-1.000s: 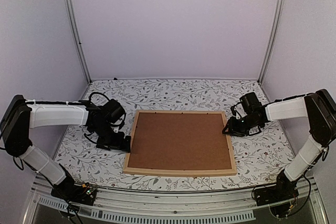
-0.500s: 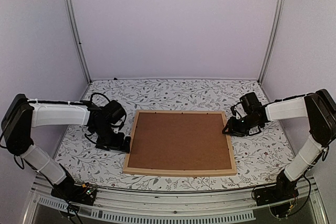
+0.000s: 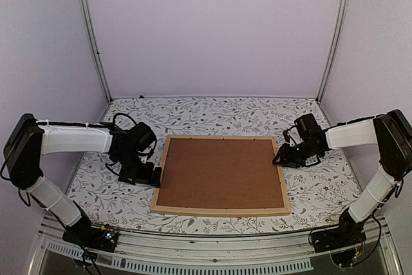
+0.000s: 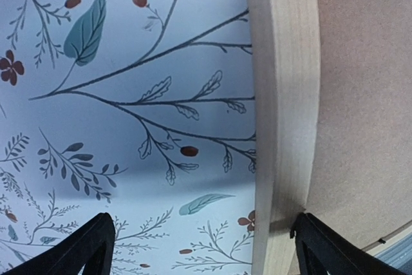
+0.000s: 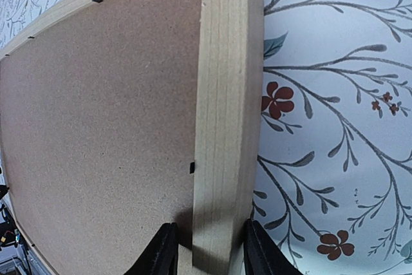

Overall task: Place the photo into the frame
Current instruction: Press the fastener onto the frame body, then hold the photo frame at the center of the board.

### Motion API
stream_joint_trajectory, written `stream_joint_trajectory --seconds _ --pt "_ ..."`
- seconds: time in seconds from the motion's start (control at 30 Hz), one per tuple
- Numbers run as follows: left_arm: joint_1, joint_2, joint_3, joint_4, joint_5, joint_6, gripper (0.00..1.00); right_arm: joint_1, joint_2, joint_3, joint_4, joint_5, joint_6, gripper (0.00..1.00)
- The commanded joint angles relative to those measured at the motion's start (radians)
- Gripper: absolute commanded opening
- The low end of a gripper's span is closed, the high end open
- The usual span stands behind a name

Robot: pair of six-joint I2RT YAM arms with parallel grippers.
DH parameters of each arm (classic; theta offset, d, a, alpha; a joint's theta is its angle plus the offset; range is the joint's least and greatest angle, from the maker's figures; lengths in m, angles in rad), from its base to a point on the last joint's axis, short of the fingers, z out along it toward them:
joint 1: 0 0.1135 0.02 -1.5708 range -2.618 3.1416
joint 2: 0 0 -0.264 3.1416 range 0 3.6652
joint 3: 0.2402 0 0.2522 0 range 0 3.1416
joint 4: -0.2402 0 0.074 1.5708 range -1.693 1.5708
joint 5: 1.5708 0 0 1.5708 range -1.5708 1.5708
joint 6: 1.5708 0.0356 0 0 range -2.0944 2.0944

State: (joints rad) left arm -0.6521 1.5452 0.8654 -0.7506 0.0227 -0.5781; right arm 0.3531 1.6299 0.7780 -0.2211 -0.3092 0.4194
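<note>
right gripper [image 5: 210, 254]: pinching the frame [image 3: 221, 211] by its right rail, one finger on each side
left gripper [image 4: 206, 252]: hanging spread wide, left rail showing between its fingers
frame: lying flat mid-picture, back up, brown backing board [image 3: 219, 172] facing up
table [image 3: 212, 111]: floral surface, carrying the frame

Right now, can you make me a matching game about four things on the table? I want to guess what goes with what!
Things:
1. left end effector
2. right end effector
3. backing board
4. tablecloth

What fits:
A. brown, lying inside the frame
B. wide open
C. pale, printed with leaves and flowers
D. closed on the frame's wooden side

Right pairs: 1-B, 2-D, 3-A, 4-C.
</note>
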Motion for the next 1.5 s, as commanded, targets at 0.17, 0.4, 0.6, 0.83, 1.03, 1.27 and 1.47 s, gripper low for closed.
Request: stream_joint_trajectory --seconds 0.17,0.4,0.6,0.83,1.03,1.27,1.47 --pt "-0.087 0.09 -0.009 0.014 -0.004 -0.05 0.99 0.013 0.034 -0.039 -0.014 0.004 -0.004 0.36" --pt "-0.135 0.122 -0.019 0.023 -0.016 -0.081 0.99 0.012 0.036 -0.033 -0.017 0.002 -0.004 0.36" --pt "-0.14 0.089 0.034 0.006 -0.055 -0.073 0.99 0.012 0.035 -0.029 -0.02 0.002 -0.005 0.36" --pt "-0.111 0.007 0.111 -0.014 -0.118 -0.052 1.0 0.013 0.018 -0.029 -0.031 0.014 -0.005 0.36" --pt "-0.007 -0.064 0.128 0.031 -0.085 -0.01 1.0 0.012 0.004 -0.02 -0.046 0.018 -0.006 0.37" --pt "0.105 -0.044 0.118 0.154 0.031 0.054 0.92 0.012 -0.035 0.021 -0.092 0.018 -0.013 0.45" --pt "0.143 0.047 0.127 0.22 0.074 0.104 0.79 0.013 -0.069 0.053 -0.14 0.03 -0.011 0.49"
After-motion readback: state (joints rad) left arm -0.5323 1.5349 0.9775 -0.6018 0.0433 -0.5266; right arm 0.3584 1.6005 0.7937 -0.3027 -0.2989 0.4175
